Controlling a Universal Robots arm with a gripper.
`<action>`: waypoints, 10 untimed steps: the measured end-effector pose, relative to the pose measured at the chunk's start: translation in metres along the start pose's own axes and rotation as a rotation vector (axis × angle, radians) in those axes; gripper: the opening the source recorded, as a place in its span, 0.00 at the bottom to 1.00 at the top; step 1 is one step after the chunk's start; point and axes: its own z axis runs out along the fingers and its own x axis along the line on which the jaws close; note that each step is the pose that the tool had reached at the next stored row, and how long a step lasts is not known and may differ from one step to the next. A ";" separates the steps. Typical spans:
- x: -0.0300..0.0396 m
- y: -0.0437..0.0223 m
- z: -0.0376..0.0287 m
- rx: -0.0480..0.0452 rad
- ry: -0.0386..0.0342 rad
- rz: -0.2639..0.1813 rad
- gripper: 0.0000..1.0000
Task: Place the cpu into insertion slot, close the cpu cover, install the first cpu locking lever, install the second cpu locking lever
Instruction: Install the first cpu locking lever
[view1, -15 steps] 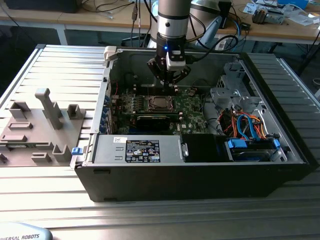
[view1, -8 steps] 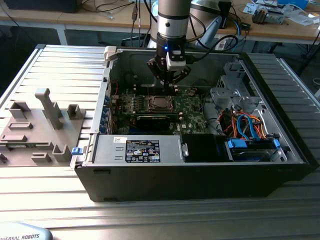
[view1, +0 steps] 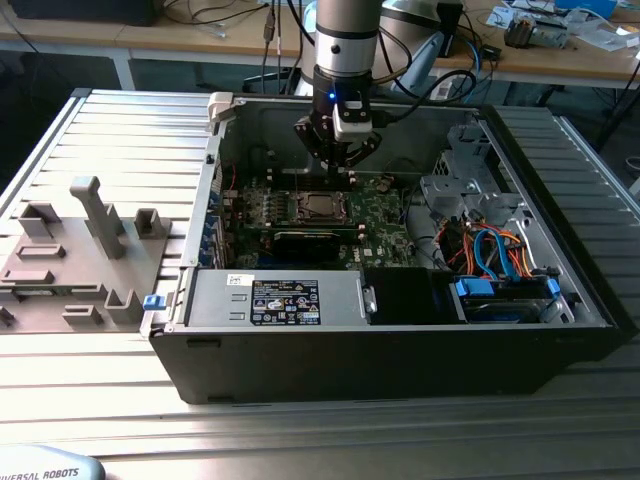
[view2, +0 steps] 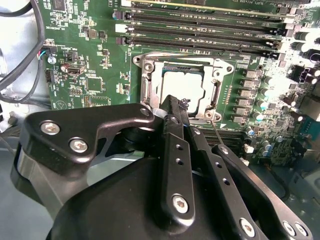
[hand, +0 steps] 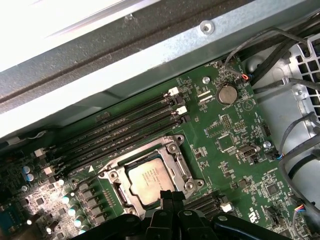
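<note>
Cpu (hand: 150, 179) sits in the insertion slot (hand: 172, 148) w/ the cpu cover (view2: 148, 75) down around it. Hand (view2: 176, 111) hovers at the slot's edge, fingers together, empty. Levers prob. thin, springy wire: push near the tip.

Counts inside the open computer case

One cpu (hand: 148, 181), one cpu cover (hand: 176, 146) around it, one hand (view1: 340, 152), about eight long black memory slots (hand: 125, 131).
</note>
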 end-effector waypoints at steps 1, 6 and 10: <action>0.0000 0.0000 0.0000 0.0000 -0.0001 -0.001 0.11; 0.0000 0.0000 0.0000 -0.0003 -0.0003 -0.005 0.11; 0.0000 0.0000 0.0000 -0.0005 -0.0006 -0.008 0.11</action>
